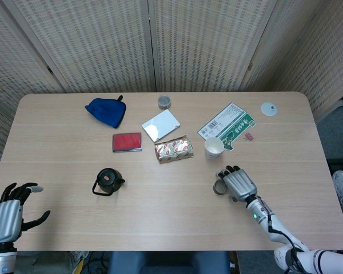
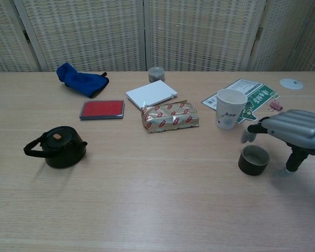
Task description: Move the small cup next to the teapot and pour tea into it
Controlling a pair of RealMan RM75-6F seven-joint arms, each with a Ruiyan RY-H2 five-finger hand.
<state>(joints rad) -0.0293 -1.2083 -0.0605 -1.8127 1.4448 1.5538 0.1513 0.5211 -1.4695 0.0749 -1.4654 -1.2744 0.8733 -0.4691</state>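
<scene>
Woven screen panels stand behind the pale wooden table (image 1: 160, 222).
At its near left corner the silver left hand (image 1: 6, 212) hangs wide and empty; the silver right hand (image 2: 293, 134), fingers spread, hovers over the small dark round cup (image 2: 253, 159), well apart from the black squat teapot (image 2: 60, 147) far to the left.

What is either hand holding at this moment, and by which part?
Nothing is held. The right hand hovers open just over and beside the small cup, fingers not yet closed around it. The left hand is open near the table's edge, far from the teapot.
</scene>
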